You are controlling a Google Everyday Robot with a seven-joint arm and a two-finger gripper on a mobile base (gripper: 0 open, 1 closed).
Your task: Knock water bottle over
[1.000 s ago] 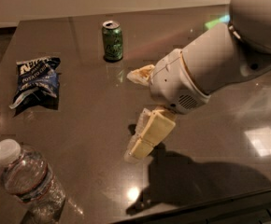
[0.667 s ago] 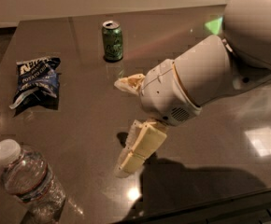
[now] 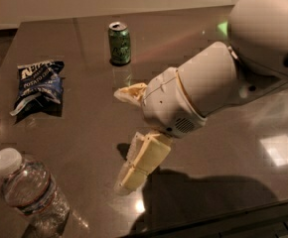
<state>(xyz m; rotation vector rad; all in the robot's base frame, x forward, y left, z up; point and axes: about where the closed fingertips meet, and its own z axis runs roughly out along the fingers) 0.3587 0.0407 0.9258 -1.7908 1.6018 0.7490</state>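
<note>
The water bottle (image 3: pixel 31 191) stands upright at the near left corner of the dark table (image 3: pixel 84 128); it is clear and ribbed, with a white cap and a pale label band. My gripper (image 3: pixel 120 139) hangs over the middle of the table, to the right of the bottle and apart from it. It is open and empty. One cream finger (image 3: pixel 131 92) points left, the other (image 3: pixel 141 161) reaches down toward the near side. The white arm fills the right of the view.
A green soda can (image 3: pixel 119 43) stands upright at the back centre. A blue chip bag (image 3: pixel 38 82) lies at the left. The table's near edge (image 3: pixel 243 213) runs along the bottom right, and its surface is glossy with light reflections.
The gripper and arm have moved left and nearer, closing the gap to the water bottle. The bottle, can and chip bag have not moved.
</note>
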